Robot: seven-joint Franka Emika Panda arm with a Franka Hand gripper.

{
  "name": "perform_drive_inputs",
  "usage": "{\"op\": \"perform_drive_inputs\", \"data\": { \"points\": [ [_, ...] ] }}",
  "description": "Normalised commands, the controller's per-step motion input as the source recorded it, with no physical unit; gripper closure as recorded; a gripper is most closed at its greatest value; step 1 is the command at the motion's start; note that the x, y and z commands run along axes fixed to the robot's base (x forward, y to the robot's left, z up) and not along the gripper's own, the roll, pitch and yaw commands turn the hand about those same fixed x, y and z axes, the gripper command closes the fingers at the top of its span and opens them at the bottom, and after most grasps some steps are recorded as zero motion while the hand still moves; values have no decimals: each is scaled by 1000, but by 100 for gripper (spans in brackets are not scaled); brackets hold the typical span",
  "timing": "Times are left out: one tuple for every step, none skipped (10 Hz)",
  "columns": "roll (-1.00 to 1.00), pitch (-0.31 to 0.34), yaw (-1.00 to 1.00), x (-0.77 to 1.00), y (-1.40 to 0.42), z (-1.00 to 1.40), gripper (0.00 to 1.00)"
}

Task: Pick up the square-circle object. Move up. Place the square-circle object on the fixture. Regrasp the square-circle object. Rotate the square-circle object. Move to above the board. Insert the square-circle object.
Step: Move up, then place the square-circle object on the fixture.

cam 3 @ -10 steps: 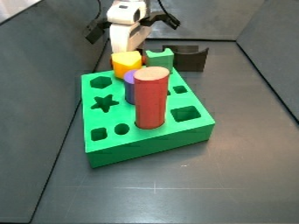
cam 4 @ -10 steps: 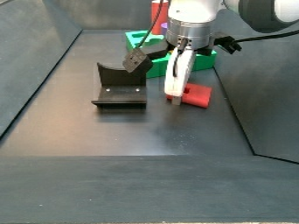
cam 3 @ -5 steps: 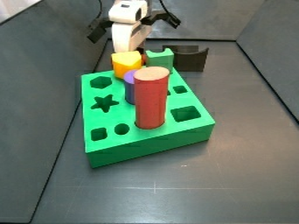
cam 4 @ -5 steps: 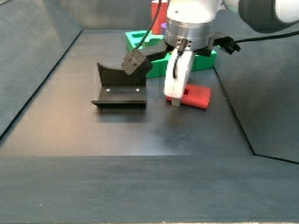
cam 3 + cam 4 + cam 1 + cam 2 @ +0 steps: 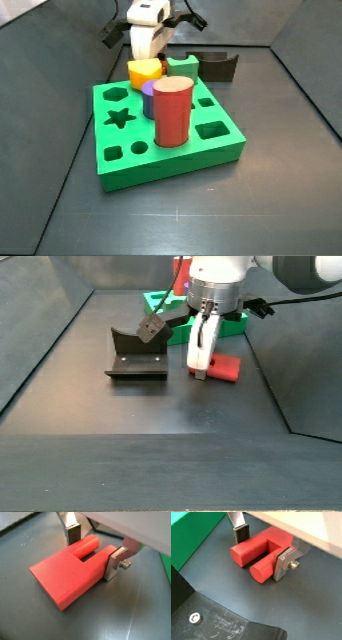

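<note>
Two silver fingers with dark pads straddle both prongs of the square-circle object [image 5: 67,574] in both wrist views, so the end effector [image 5: 95,548] is down low right over the piece. One finger [image 5: 72,533] sits against one side of the piece, the other finger [image 5: 119,561] is right up against the opposite side. So the jaws are clamped around it. The square-circle object [image 5: 260,553] is lying flat on the dark floor, square block and cylinder part side by side, both between the fingers.

From a side view, the end effector [image 5: 201,366] hangs straight down beside the red piece [image 5: 226,367], which lies on the floor just in front of the board [image 5: 162,303]. The fixture [image 5: 138,353] stands a bit off to the side, apart from both, and its dark plate [image 5: 224,623] shows close by in a wrist view.

In a side view, the board [image 5: 160,135] is in front with a tall red cylinder [image 5: 173,113] standing in it, a yellow piece [image 5: 144,71] behind that, and the end effector's fingers are hidden behind them.
</note>
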Motion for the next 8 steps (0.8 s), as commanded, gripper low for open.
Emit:
{"op": "perform_drive_inputs", "data": {
  "points": [
    [-15,15,16,-27,-63,812,100],
    [-15,31,19,-49,-58,716,100],
    [-12,39,20,-35,-41,595,100],
    [-8,51,18,-20,-24,404,100],
    [-4,52,17,-18,-19,248,100],
    [0,0,0,0,0,1000,100],
    [5,-11,-1,7,3,1000,100],
    [3,14,0,-7,3,1000,100]
  ]
}}
